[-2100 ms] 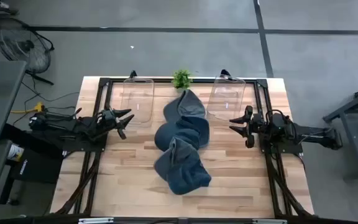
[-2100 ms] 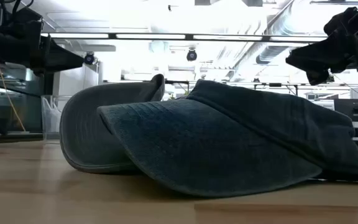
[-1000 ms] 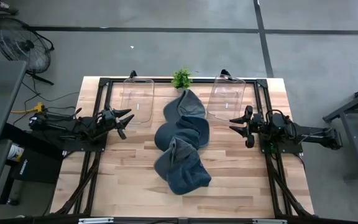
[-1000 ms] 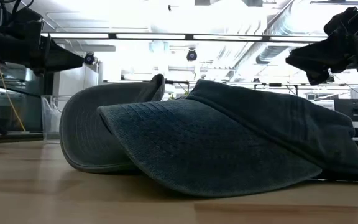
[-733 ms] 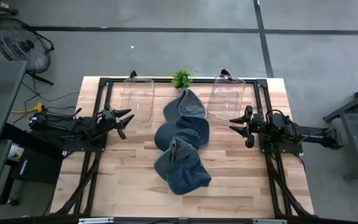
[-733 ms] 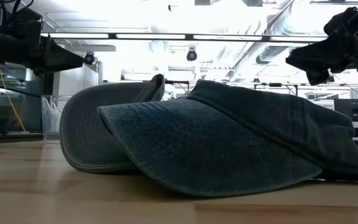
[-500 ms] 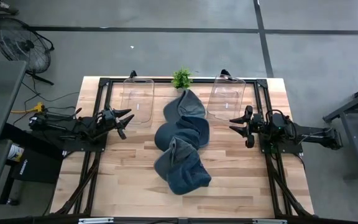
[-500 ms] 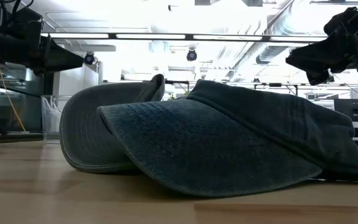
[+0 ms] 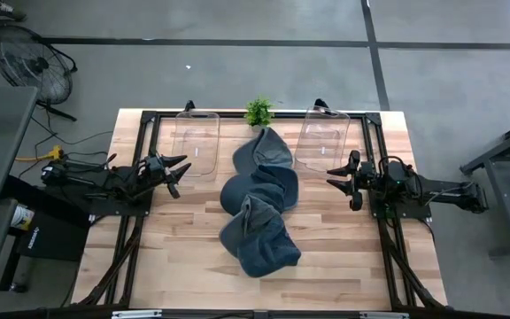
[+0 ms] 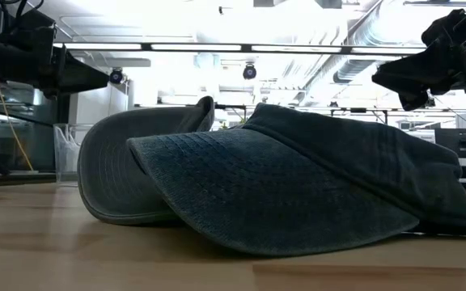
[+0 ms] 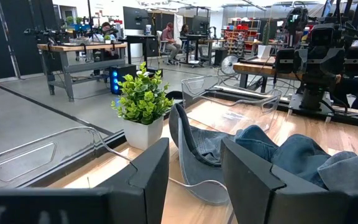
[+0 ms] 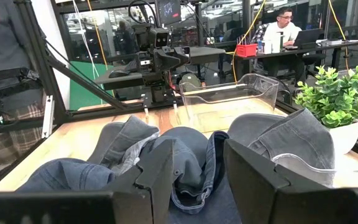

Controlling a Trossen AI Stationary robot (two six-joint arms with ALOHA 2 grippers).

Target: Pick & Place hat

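Several blue denim hats (image 9: pixel 259 204) lie overlapping in a row down the middle of the table, brims on the wood; the nearest one (image 10: pixel 290 182) fills the low view. They also show in the left wrist view (image 11: pixel 291 155) and right wrist view (image 12: pixel 179 155). My left gripper (image 9: pixel 181 170) hovers open at the table's left side, above the surface, pointing toward the hats. My right gripper (image 9: pixel 333 177) hovers open at the right side, facing them. Neither touches anything.
Two clear plastic bins stand at the far edge, one left (image 9: pixel 195 142) and one right (image 9: pixel 322 137) of the hats. A small potted plant (image 9: pixel 258 112) sits between them at the far edge. Bare wood lies near the front edge (image 9: pixel 175 257).
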